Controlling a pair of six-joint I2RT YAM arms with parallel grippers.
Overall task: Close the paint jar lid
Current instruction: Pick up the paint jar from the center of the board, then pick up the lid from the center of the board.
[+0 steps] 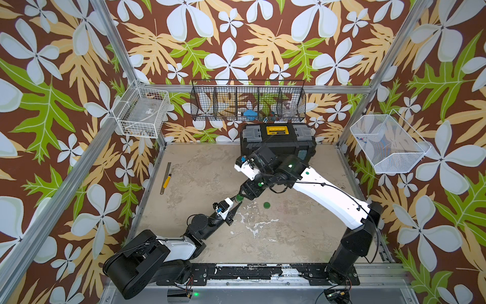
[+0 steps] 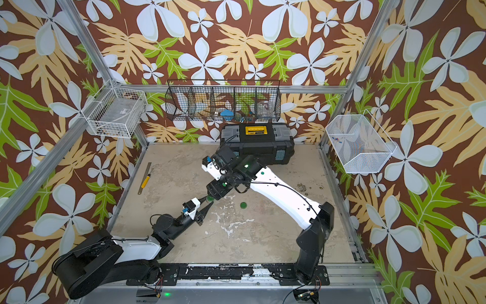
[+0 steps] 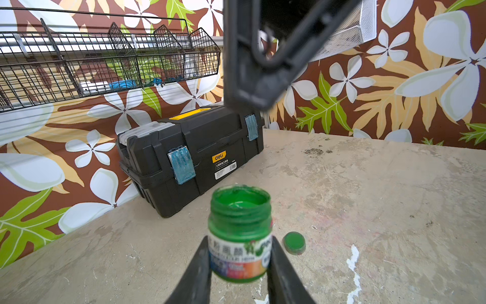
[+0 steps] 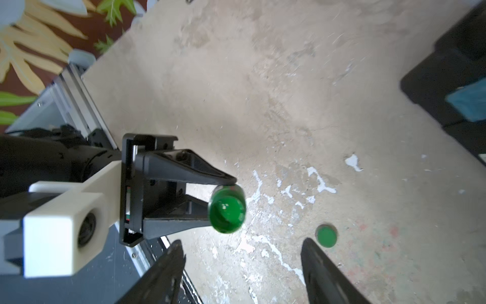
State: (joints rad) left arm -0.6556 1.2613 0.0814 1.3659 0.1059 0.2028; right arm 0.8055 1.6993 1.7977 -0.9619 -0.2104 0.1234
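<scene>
Left gripper [image 3: 239,242] clenched — right gripper [image 4: 242,242] spread wide.

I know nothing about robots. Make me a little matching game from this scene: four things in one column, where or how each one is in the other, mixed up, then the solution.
Things:
1. paint jar
2. lid
3. right gripper
4. toolbox

States:
A. lying flat on the table, beside the jar but not touching it
B. top uncovered, clamped in the left gripper
C. shut, at the back of the table
D. jaws apart, holding nothing

Pairs: 1-B, 2-A, 3-D, 4-C
</scene>
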